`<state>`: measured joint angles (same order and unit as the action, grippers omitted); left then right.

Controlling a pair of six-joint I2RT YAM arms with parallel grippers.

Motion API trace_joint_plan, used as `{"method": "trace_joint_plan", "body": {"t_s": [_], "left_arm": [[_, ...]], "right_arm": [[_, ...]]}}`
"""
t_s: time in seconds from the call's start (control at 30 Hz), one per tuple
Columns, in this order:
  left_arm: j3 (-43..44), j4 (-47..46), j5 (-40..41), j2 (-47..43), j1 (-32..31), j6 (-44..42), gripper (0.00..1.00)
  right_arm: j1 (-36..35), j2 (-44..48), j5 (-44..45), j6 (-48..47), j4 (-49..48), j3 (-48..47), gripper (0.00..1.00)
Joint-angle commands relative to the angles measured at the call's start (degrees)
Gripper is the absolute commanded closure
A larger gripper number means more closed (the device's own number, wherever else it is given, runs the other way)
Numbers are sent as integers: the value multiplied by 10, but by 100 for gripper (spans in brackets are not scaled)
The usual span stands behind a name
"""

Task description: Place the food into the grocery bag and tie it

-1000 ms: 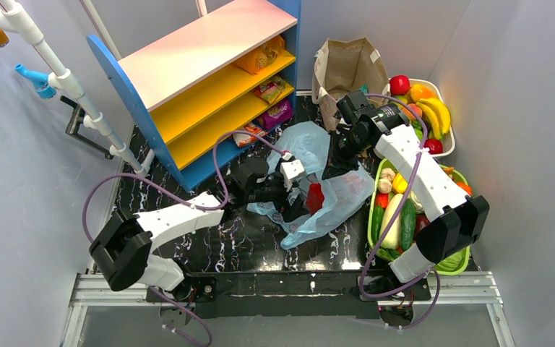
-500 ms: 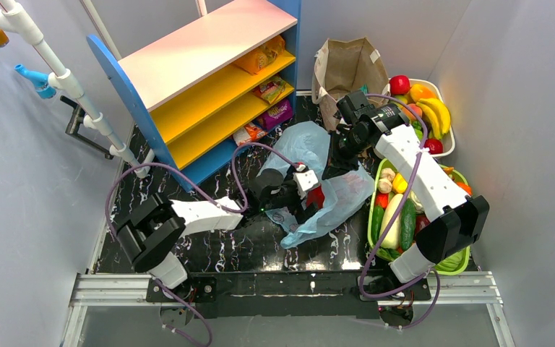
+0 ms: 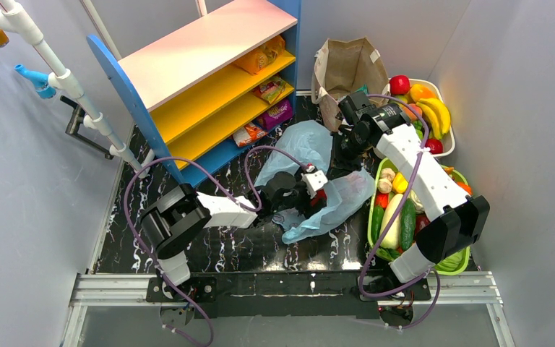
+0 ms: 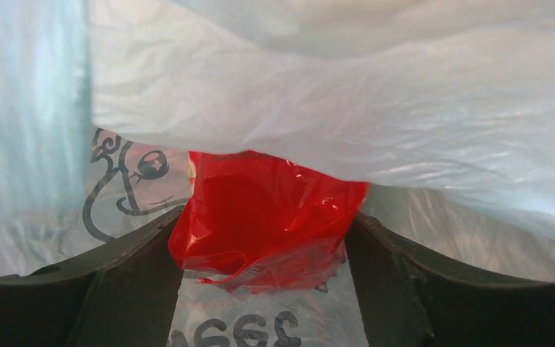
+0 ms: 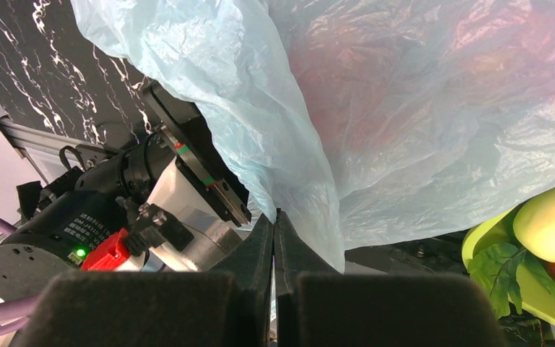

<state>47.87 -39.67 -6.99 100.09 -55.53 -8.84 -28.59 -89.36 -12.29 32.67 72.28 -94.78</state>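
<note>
Fingers (image 4: 115, 282) of the left gripper (image 3: 311, 189) flank the red packet (image 4: 264, 217), which lies crosswise between them under the bag (image 4: 347, 94) film, pinched or merely touched I cannot tell, while the right gripper (image 5: 273, 238), clamped on the bag's rim, holds it up.

The left arm (image 3: 213, 210) is extended low from the lower left towards the centre of the top view, with its elbow raised at the left. The left gripper (image 4: 267, 220) is set wide, and both fingers (image 4: 130, 275) are pressed against the sides of a packet (image 4: 260, 202). The right arm (image 3: 423, 173) is reached from the lower right to the upper centre, with the wrist turned down and left. The right gripper (image 5: 274, 231) is closed, with the bag (image 5: 419, 108) film pinched at the tips.
</note>
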Motion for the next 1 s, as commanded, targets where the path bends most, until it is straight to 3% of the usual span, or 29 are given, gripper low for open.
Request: {"method": "trace_joint_plan", "body": {"t_s": [0.0, 0.13, 0.23, 0.57, 0.97], "left_arm": [[30, -22, 18, -1, -2, 8, 41], [43, 7, 9, -10, -2, -1, 86], [46, 37, -2, -26, -2, -2, 100], [-2, 155, -49, -206, -2, 22, 100], [51, 441, -94, -388, -2, 16, 100]], "right_arm": [[2, 16, -1, -13, 15, -3, 99], [2, 17, -1, -13, 14, -3, 99], [2, 15, -5, -11, 10, -4, 99], [2, -6, -8, -13, 10, -26, 99], [2, -14, 1, -17, 7, -26, 99]]}}
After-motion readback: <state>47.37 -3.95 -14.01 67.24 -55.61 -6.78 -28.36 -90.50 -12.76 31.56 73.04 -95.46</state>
